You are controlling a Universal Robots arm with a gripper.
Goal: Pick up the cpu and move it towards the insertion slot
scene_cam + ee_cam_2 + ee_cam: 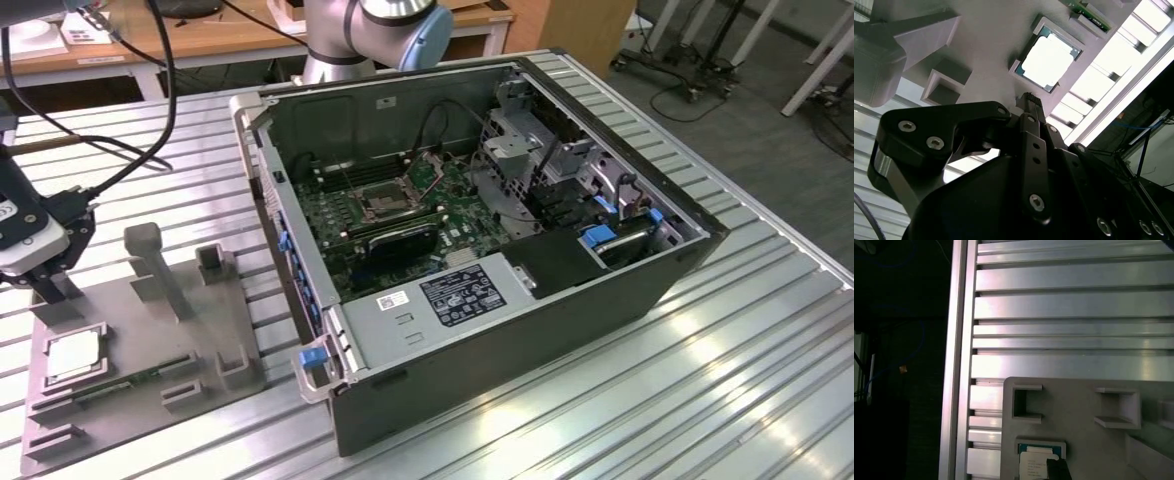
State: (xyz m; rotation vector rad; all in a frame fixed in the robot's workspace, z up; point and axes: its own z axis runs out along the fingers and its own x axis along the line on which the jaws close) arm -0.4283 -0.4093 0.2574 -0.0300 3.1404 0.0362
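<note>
claw over the parts plate, cpu in its pocket

exterior view: my claw [56, 288] hangs at the exterior view's left, over the far corner of the grey parts plate [134, 335]. the cpu [76, 355] lies flat in a square pocket of that plate, near the claw and not held by it. a green memory stick [127, 385] lies beside the cpu on the same plate. the insertion slot [387, 205] sits on the green board inside the open computer case [534, 330], well apart from the cpu. plate and case both rest on the slatted metal table [707, 380].

second wrist view: the claw [1029, 100] points down at the plate [989, 45], its tip close to a corner of the cpu's pocket. the cpu [1048, 61] shows its bright top, uncovered. the claw is together.

first wrist view: the dark tip of the claw [1058, 470] overlaps the edge of the cpu [1036, 466]. the plate [1079, 410] lies near the table [1074, 305] edge.
</note>
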